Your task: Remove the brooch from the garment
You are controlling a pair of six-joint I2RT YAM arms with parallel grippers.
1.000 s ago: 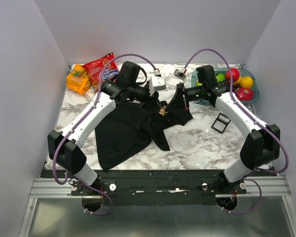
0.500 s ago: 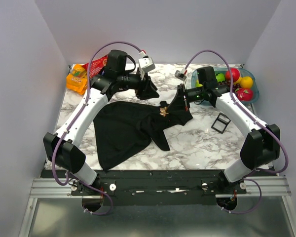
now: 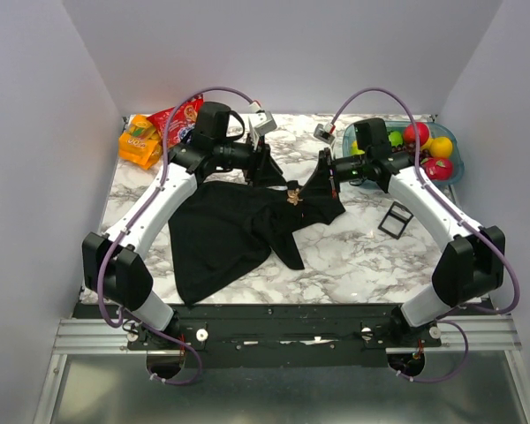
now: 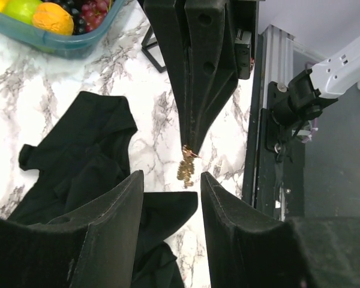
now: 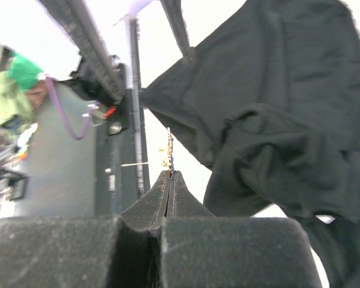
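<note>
brooch (image 4: 185,168): small, gold, glinting, dangling from right pincer (image 5: 170,173) tip | garment (image 3: 230,234): black T-shirt, crumpled, lying below

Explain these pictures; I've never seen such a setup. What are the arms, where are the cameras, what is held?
Two white robot arms, each ending in a two-finger gripper, work over a marble table. One picture looks down from above; the others come from cameras on each wrist. On the table lie a black T-shirt, a fruit bowl, snack packs and a small black tray. The right gripper is shut on a tiny gold brooch; the left gripper is open.
</note>
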